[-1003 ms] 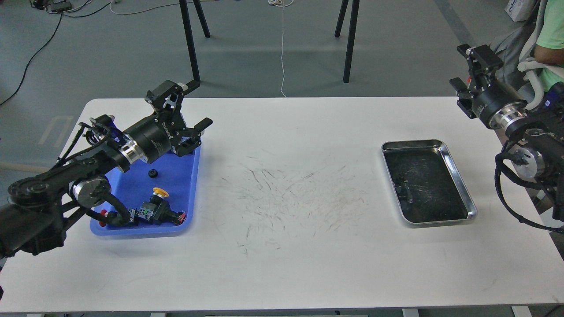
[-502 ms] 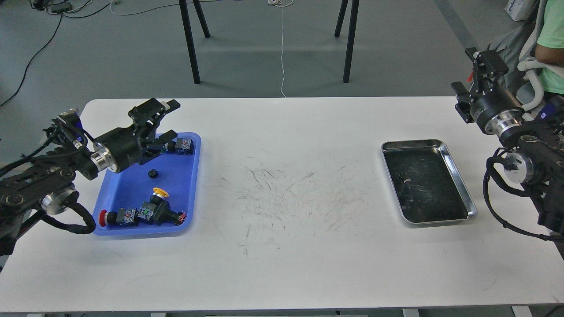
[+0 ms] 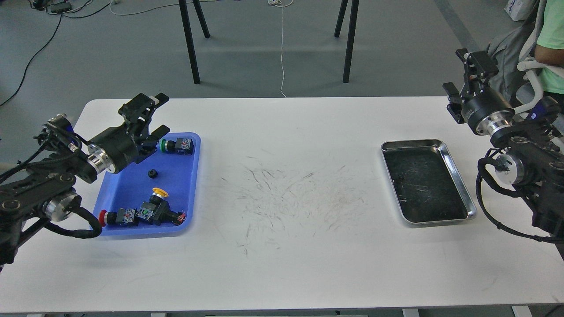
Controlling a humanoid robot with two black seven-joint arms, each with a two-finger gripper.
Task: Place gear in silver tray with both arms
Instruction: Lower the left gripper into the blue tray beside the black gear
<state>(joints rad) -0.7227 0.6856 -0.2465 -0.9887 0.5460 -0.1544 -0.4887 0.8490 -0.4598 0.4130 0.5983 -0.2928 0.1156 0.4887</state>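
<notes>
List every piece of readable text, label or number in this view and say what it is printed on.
No text can be read with certainty.
Left gripper: no print can be made out on its body.
White bag at the top right corner: blue letters, cut off by the edge and too blurred to read.
Push-button switches in the blue tray: small labels, too small to read.

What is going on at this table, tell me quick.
A two-armed robot is sorting parts. Its left gripper is open and empty over the far edge of the blue tray, which holds a small black gear and several push-button switches, green, yellow and red. The right gripper is raised past the table's far-right corner, away from the silver tray, which is empty. Nothing is being held, so the gear has not been picked up yet.
</notes>
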